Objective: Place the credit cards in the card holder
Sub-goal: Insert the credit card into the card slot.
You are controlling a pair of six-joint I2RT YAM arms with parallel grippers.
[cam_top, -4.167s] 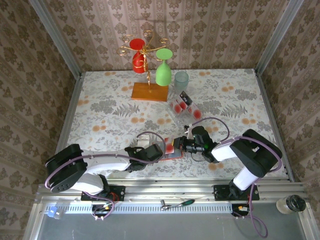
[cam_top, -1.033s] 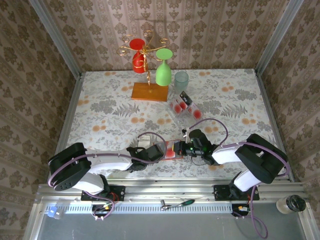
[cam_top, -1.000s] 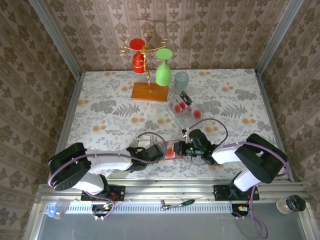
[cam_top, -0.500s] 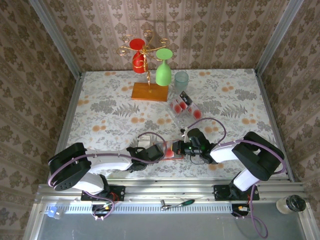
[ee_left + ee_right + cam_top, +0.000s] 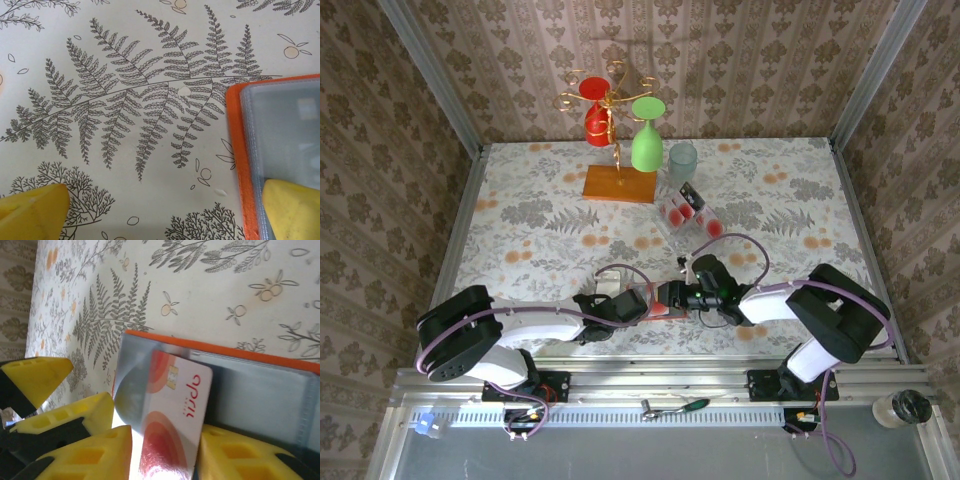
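In the right wrist view my right gripper [image 5: 170, 457] is opening around a white credit card [image 5: 175, 410] with red blobs. The card's far end lies over the clear sleeve of the open orange card holder [image 5: 235, 351]. In the left wrist view my left gripper [image 5: 162, 210] is open wide, and one of its fingers [image 5: 295, 205] rests on the card holder [image 5: 239, 150]. From above, the left gripper [image 5: 642, 301] and the right gripper [image 5: 672, 297] meet at the card holder [image 5: 665, 314]. More credit cards [image 5: 688, 212] lie farther back.
A glass rack on an orange wooden base [image 5: 620, 184] holds a red glass [image 5: 595, 110] and a green glass [image 5: 646, 142], with a clear tumbler [image 5: 682, 160] beside it. A tool [image 5: 675, 406] and a jar [image 5: 902, 408] lie off the table's near edge.
My right gripper has begun to open around the card over the holder's sleeve. The left arm has stayed in place.
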